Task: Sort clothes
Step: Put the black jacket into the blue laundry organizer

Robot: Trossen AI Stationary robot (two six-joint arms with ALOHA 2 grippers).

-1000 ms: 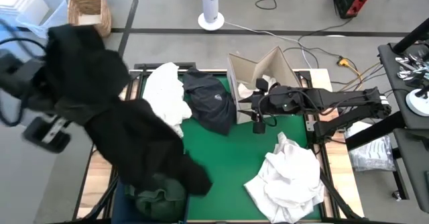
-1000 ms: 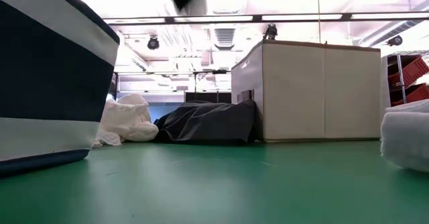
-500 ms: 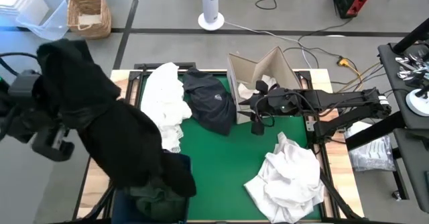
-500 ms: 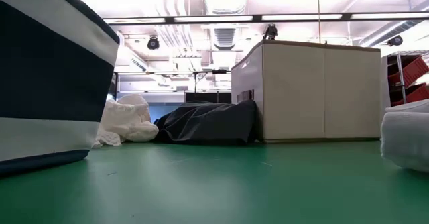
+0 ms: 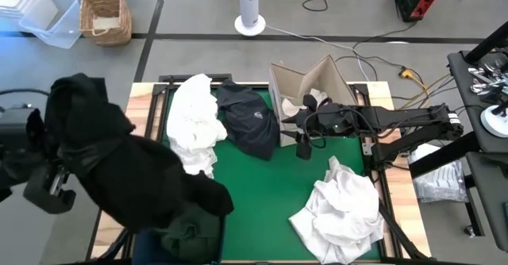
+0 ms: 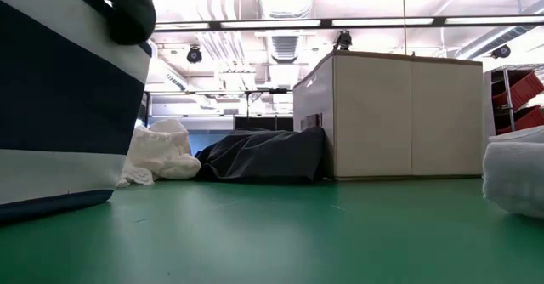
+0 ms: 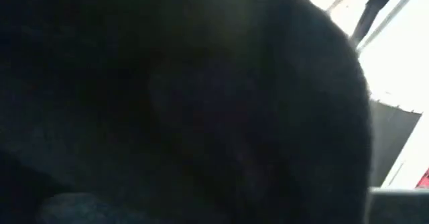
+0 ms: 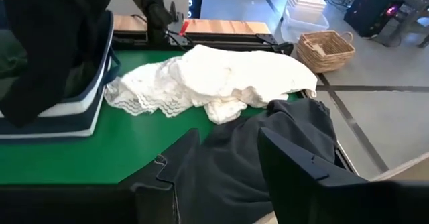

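A large black garment (image 5: 135, 174) drapes over my left arm at the table's left edge and fills the left wrist view (image 7: 167, 103). Its lower end hangs at the rim of the navy bin (image 6: 59, 105), where a dark green garment (image 5: 186, 229) lies. The cloth hides my left gripper. My right gripper (image 8: 228, 177) is open and hovers above the mat beside the cardboard box (image 5: 305, 82), touching nothing. A white garment (image 5: 194, 122) and a navy garment with a logo (image 5: 250, 120) lie at the far side. Another white heap (image 5: 341, 209) lies near right.
Bare green mat (image 5: 270, 193) lies between the garments in the table's middle. The cardboard box stands open at the far right with white cloth inside. The navy bin (image 5: 218, 237) sits at the near left corner. A wicker basket (image 5: 103, 15) and a fan base stand on the floor beyond.
My left arm has swung the black garment toward the table's near left corner and lower. The cloth, which was spread high across the left side, now bunches over the arm, and its hanging end has come down onto the navy bin's rim.
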